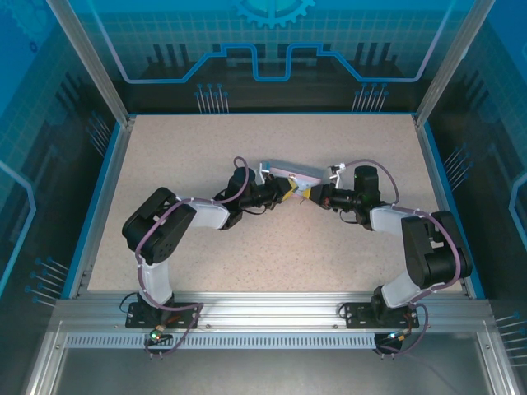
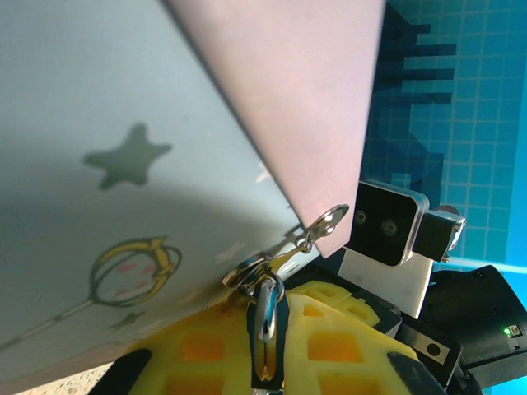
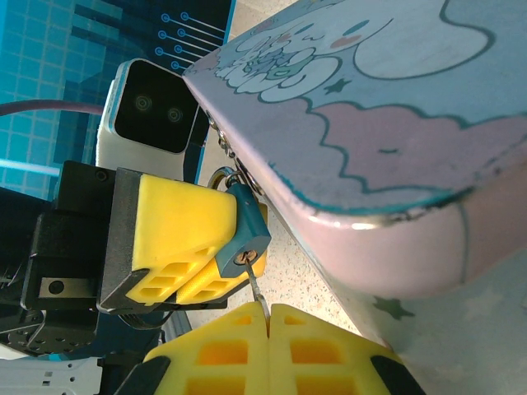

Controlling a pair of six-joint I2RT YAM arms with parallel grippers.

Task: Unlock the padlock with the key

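You see left pincer (image 1: 288, 190) and right pincer (image 1: 307, 195) tip to tip over table (image 1: 181, 148). Pale tin (image 1: 290, 173) just beyond both pincers' tips. Anything between pincers too small for you to tell.

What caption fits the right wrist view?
Right gripper holds the key in the padlock, which the left gripper pinches beside the tin.

A speckled beige table (image 1: 206, 247) bears a pale tin box (image 1: 288, 171) near its middle.
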